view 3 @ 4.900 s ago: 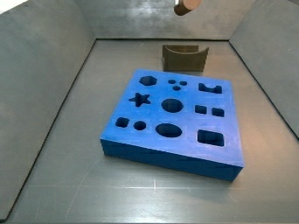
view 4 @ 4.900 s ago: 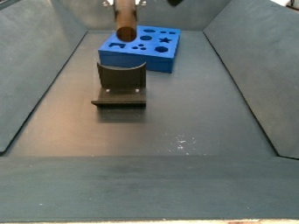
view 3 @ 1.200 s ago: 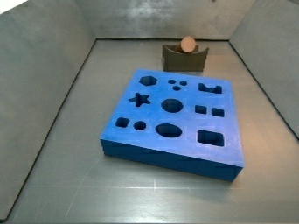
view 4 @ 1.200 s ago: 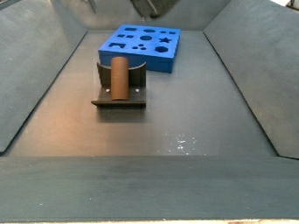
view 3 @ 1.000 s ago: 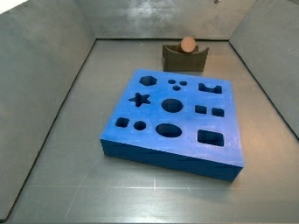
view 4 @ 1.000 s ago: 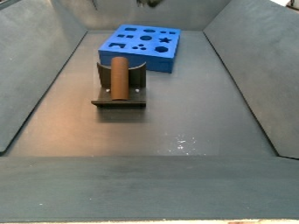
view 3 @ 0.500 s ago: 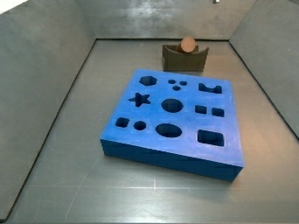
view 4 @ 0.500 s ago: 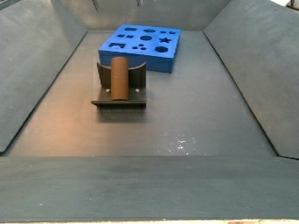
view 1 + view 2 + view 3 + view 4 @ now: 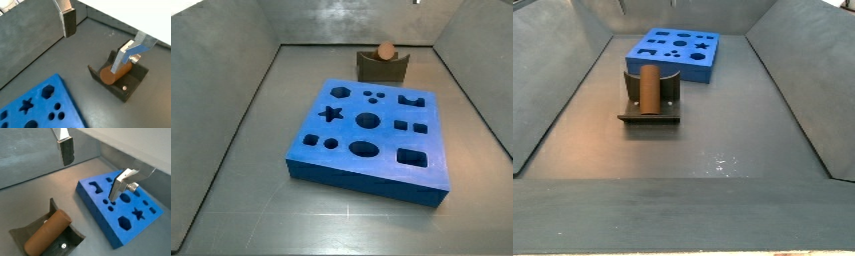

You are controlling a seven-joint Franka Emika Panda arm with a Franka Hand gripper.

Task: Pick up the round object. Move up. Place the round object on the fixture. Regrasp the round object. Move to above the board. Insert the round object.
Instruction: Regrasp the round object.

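- One relation governs the coming regrasp: short reddish-brown wooden cylinder peg (image 9: 645, 88) lying on its side in the curved notch of the small dark olive-brown fixture (image 9: 649, 103), long axis tilted up toward the board and running along the notch, tan round end (image 9: 385, 50) facing the blue board.
- Large flat blue square board with shaped holes (image 9: 373, 133) resting on the grey floor just beside the fixture, apart from it, all holes unfilled.
- Two-finger gripper (image 9: 98, 34) held well above the floor, out of both side views; flat silver fingers (image 9: 123, 56) spread wide, nothing between the pads, no contact with the peg.
- Peg seen in both wrist views (image 9: 47, 232) below the gripper, under one finger in a wrist view rather than centred in the gap.
- Judged step: placing on the fixture done, regrasp pending.
- Judged need: descend over the peg with the jaws set across the long axis, so the pads close on the curved sides and not on the tan ends.
- Judged risk: off-centre closure rolling the peg out of the notch.
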